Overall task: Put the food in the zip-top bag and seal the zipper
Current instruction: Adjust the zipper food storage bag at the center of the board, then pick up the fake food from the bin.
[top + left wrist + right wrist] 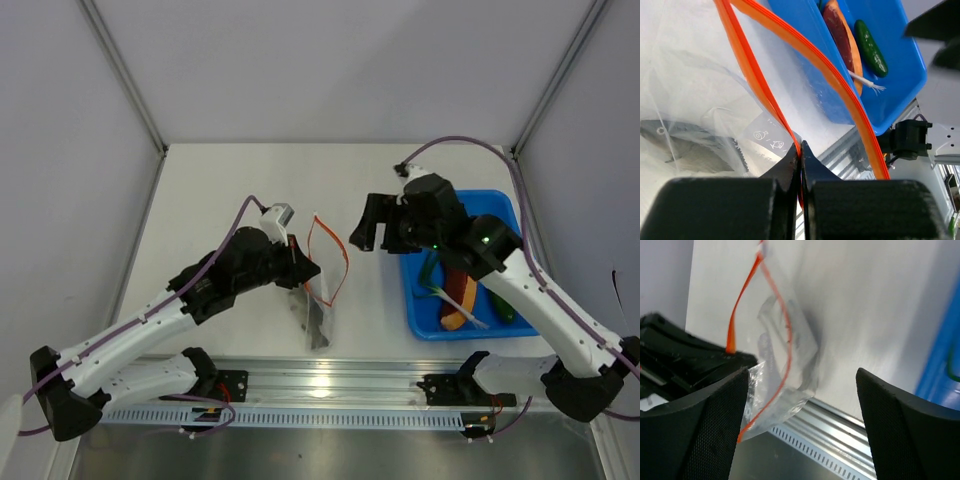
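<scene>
A: Where was the zip-top bag (pixel 318 318), and who had it?
B: Hung over the table's (pixel 220 190) near-centre, left of the blue tray (pixel 415 322). Left gripper (pixel 800 150) was pinched tight on one lip of the zipper (pixel 830 74); the mouth gaped in a loop.
A: Right gripper (pixel 802 372)?
B: Spread wide, nothing in it, betw. bag & tray. Sausage in bun (pixel 842 40), cucumber (pixel 870 47) & onion stalk (pixel 865 82) lay in the tray, far right.
A: Handling?
B: Bag looked v. light, floppy, slick; I'd pinch only the stiffer strip. Toys prob. light & rigid, so grab across the middle
</scene>
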Robot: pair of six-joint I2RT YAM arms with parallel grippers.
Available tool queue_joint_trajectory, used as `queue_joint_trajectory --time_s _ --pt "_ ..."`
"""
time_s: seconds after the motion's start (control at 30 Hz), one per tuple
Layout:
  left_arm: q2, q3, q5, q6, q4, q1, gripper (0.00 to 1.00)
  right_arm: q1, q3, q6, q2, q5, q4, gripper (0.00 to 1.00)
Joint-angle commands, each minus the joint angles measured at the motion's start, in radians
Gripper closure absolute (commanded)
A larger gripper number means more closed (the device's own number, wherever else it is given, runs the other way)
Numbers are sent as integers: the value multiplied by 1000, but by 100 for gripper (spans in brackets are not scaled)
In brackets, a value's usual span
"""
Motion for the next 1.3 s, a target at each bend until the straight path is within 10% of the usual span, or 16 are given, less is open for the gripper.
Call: queue_joint_trajectory --time_s 0.0,0.53,1.27 --pt "-2 3 -12 36 40 10 100 -110 60 -31 -76 181 -152 11" --pt "-2 15 8 45 48 21 100 -607 -134 -125 -92 198 -143 13" --pt "-32 -45 45 19 68 27 99 -592 -263 -170 483 334 31 42"
